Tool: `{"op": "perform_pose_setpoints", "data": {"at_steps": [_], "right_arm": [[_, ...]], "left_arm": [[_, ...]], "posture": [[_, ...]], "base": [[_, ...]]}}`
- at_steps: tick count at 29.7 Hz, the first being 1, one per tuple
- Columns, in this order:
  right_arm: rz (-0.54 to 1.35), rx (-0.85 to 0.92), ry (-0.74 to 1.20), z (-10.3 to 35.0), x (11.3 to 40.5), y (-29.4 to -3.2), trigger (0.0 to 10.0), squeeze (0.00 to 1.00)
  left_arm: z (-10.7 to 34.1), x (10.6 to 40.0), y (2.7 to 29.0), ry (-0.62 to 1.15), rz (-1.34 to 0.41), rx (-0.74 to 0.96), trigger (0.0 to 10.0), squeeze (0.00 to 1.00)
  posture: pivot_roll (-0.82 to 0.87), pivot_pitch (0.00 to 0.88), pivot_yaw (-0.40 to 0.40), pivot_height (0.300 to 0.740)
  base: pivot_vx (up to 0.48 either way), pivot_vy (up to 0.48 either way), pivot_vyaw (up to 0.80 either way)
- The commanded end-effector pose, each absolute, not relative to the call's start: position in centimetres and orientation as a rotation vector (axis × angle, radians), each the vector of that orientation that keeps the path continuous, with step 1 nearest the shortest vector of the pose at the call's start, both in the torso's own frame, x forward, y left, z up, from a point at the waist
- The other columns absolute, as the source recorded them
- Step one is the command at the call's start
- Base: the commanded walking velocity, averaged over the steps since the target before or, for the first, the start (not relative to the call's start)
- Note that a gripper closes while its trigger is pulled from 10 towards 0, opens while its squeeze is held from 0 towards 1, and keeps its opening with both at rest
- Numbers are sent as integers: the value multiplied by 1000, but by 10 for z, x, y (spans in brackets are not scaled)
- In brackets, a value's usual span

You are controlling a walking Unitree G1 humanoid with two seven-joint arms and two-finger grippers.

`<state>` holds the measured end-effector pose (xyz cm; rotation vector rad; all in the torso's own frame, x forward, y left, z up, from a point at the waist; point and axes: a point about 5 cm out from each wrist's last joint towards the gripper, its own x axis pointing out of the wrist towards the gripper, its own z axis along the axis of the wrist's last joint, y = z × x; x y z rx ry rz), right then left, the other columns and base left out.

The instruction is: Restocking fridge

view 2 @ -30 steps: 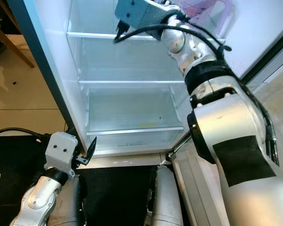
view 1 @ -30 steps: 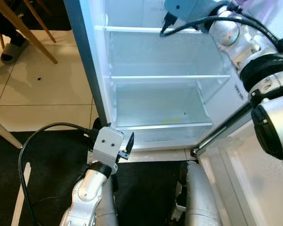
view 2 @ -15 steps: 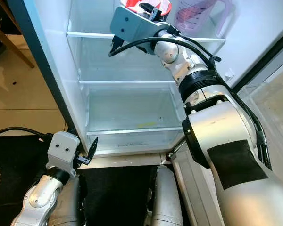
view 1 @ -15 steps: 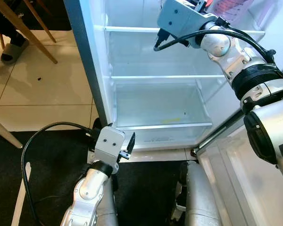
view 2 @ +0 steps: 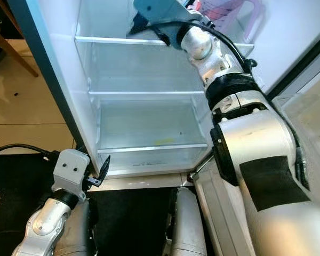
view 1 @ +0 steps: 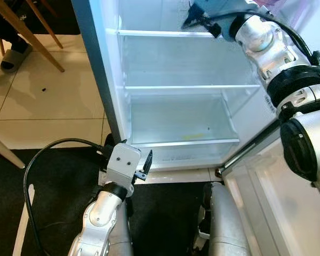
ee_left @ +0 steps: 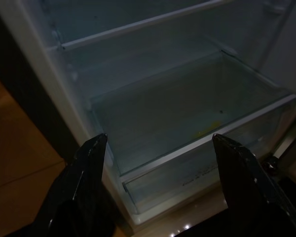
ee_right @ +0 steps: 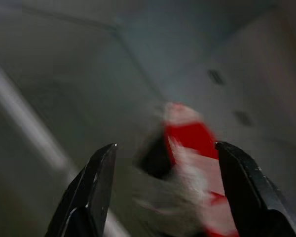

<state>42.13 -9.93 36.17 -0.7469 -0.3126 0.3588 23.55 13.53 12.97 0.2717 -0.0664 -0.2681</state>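
Open fridge (view 1: 170,112), shelves bare below. Upper right of frame, our right gripper (ee_right: 160,192) reaches onto the top shelf (view 2: 112,40), fingers spread; a blurred red-and-white package (ee_right: 192,148) lies just ahead between them. Left gripper (ee_left: 158,182) hangs low, spread, idle.

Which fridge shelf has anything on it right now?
The top shelf: a clear purple-tinted pitcher stands at its right end, and the open right gripper points at a red and white item there. The two lower shelves are bare.

A jug (view 2: 226,13) stands on the fridge's (view 2: 149,106) top shelf (view 2: 106,40).
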Motion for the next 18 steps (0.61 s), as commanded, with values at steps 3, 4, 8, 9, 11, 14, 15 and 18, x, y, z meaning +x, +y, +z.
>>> {"op": "perform_pose_setpoints", "data": {"at_steps": [3,4,8,9,11,14,15,18], "right_arm": [[372,-721,-316,359,421,-100,10000,0],[331,-741,-326,361,422,-101,10000,0],[161,-848,-379,369,422,-109,10000,0],[116,-875,-396,371,422,-111,10000,0],[78,-897,-407,374,422,-113,10000,0],[-21,-975,-419,377,422,-122,10000,0],[-48,-1005,-411,377,423,-126,10000,0],[-95,-1045,-378,373,424,-134,10000,0]], "left_arm": [[122,232,133,-37,-286,271,10000,0],[122,233,133,-38,-288,270,10000,0],[123,233,132,-41,-290,269,10000,0],[123,233,133,-41,-288,270,10000,0],[123,233,133,-41,-287,270,10000,0],[123,232,134,-40,-283,272,10000,0],[123,232,134,-40,-282,273,10000,0],[123,232,134,-40,-279,273,10000,0]], "posture": [[173,261,-101,553],[173,261,-100,553],[178,258,-100,553],[182,257,-100,553],[185,257,-101,553],[193,257,-103,553],[193,257,-103,553],[195,254,-105,553]], "base": [[0,0,0],[0,0,0],[0,0,0],[0,0,0],[0,0,0],[0,0,0],[0,0,0],[0,0,0]]}}
